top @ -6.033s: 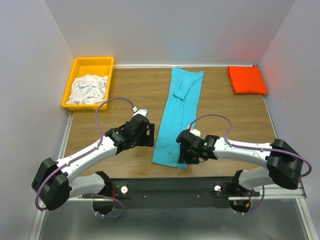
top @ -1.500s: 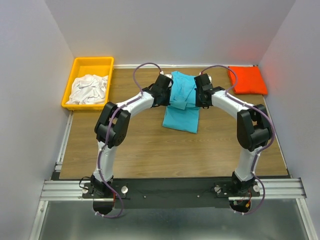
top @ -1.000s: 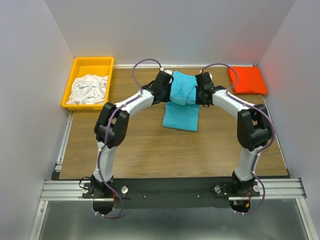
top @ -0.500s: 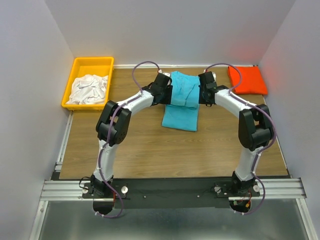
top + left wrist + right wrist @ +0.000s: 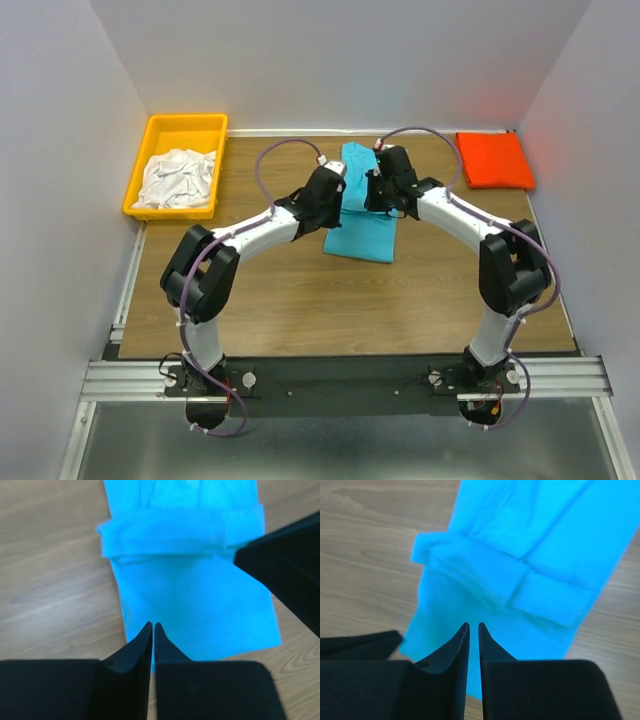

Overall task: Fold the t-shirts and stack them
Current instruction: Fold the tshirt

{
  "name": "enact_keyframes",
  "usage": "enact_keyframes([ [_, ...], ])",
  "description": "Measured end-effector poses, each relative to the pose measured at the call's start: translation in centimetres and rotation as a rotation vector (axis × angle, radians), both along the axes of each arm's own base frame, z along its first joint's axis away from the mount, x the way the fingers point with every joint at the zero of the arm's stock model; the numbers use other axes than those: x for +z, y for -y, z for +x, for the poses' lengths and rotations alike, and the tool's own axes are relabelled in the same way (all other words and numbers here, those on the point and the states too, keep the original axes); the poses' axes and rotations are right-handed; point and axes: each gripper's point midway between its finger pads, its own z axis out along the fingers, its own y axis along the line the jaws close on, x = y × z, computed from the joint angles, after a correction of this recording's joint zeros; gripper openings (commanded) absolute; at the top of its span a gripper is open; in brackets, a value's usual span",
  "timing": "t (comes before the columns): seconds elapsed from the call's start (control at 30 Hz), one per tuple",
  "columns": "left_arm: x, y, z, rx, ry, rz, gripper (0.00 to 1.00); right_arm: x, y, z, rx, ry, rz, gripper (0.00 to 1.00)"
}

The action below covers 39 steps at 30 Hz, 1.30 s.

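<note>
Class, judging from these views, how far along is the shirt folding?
Done: folded orange-red cloth t-shirt at far right. In hand: turquoise-blue cloth t-shirt, part-folded, left tool and right tool above it, gripping nothing. Left: crumpled white cloth t-shirts in the yellow plastic bin; stacking.

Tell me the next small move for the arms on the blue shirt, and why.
Probably open both sets of jaws and lower them onto the near corners of the blue shirt for another fold. The left gripper and right gripper hang over it nearly shut and empty, and it lies only partly folded, longer than the folded orange shirt at the far right.
</note>
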Motion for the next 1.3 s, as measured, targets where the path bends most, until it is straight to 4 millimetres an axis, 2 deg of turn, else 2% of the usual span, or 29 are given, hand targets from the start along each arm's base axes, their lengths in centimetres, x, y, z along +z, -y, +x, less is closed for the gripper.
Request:
enact_keyframes([
  [0.1,-3.9,0.5,-1.5,-0.021,-0.077,0.022,0.08,-2.2,-1.9,-0.4,0.04,-0.042,0.019,0.15],
  [0.23,-8.0,0.5,-2.4,-0.028,-0.157,0.058,0.08,-5.9,-2.6,-0.5,0.048,-0.111,0.022,0.15],
  [0.4,-8.5,0.9,-2.5,-0.033,-0.155,0.033,0.08,-8.9,-2.3,-0.3,0.034,-0.152,-0.013,0.15],
  [0.5,-8.6,0.8,-2.8,-0.037,-0.143,0.013,0.08,-8.7,-2.1,1.0,0.015,-0.125,-0.028,0.15],
  [0.6,-8.7,0.5,-3.8,-0.046,-0.146,-0.003,0.08,-8.2,-1.4,3.2,-0.017,-0.084,-0.042,0.15],
  [0.73,-8.7,-0.1,-6.1,-0.057,-0.158,-0.012,0.08,-7.4,1.3,7.5,-0.099,-0.022,-0.055,0.2],
  [0.83,-8.7,-0.4,-8.3,-0.072,-0.177,-0.01,0.09,-5.9,3.5,10.5,-0.154,0.036,-0.062,0.22],
  [0.93,-8.7,-0.6,-9.9,-0.077,-0.197,-0.012,0.1,-4.6,4.7,11.6,-0.174,0.068,-0.046,0.23],
  [1.0,-8.6,-0.7,-10.5,-0.074,-0.209,-0.015,0.11,-3.9,4.3,11.1,-0.154,0.072,-0.018,0.23],
  [1.07,-8.4,-0.9,-10.7,-0.063,-0.216,-0.019,0.13,-3.2,3.5,9.3,-0.115,0.051,0.032,0.25],
  [1.17,-7.2,-1.1,-10.9,-0.049,-0.197,-0.041,0.13,-1.8,2.6,5.8,-0.06,0.035,0.132,0.29],
  [1.3,-3.3,-0.5,-10.4,-0.055,-0.116,-0.132,0.15,-0.5,1.6,-0.8,0.026,-0.012,0.329,0.32],
])
